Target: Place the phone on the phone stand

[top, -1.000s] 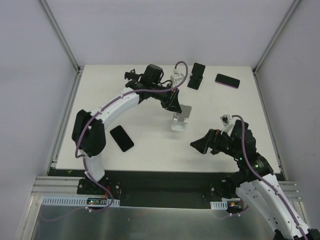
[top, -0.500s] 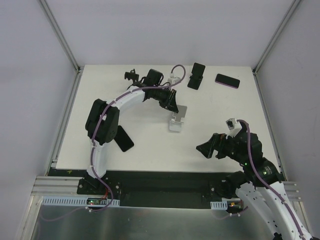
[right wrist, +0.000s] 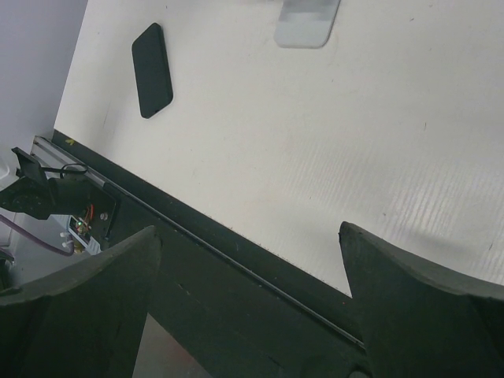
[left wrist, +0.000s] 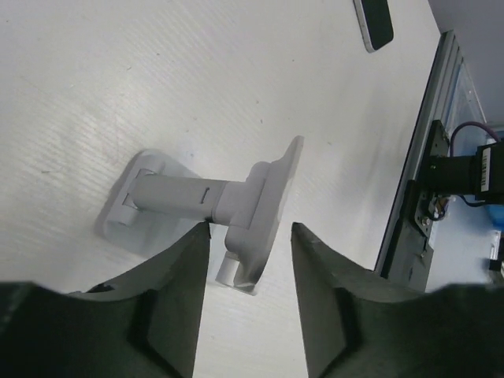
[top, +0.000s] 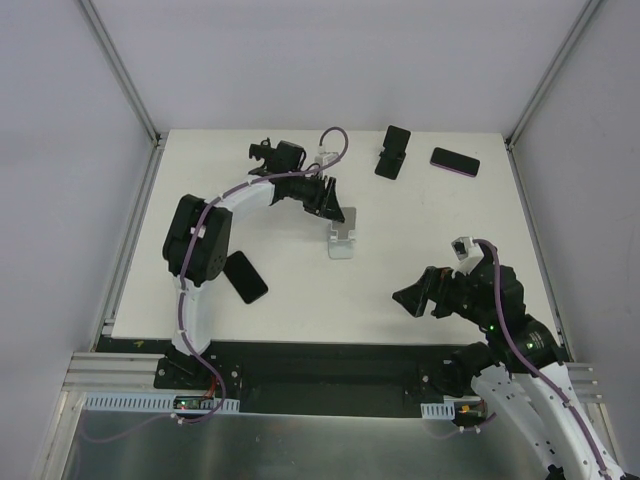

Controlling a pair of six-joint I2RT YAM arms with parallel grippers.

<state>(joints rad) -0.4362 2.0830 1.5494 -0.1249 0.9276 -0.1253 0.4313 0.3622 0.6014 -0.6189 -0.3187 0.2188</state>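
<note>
The white phone stand (top: 342,237) stands on its base in the middle of the table. My left gripper (top: 326,200) hovers right behind it, open. In the left wrist view the phone stand's plate (left wrist: 272,201) reaches in between the two fingers (left wrist: 185,291), with a gap on the right side and the left tip close to the stem. A black phone (top: 245,277) lies flat near the front left, also seen as the phone (right wrist: 152,69) and the phone (left wrist: 374,22). My right gripper (top: 410,296) is wide open and holds nothing, over the table's near edge.
An empty black phone stand is at the back. A dark phone with a reddish edge (top: 455,161) lies flat at the back right. The table's black front rail (right wrist: 236,260) runs under my right gripper (right wrist: 250,232).
My left arm drew back to the left, the white stand shifted left with it, and its jaws widened off the stand. My right arm moved only slightly, then stayed still.
</note>
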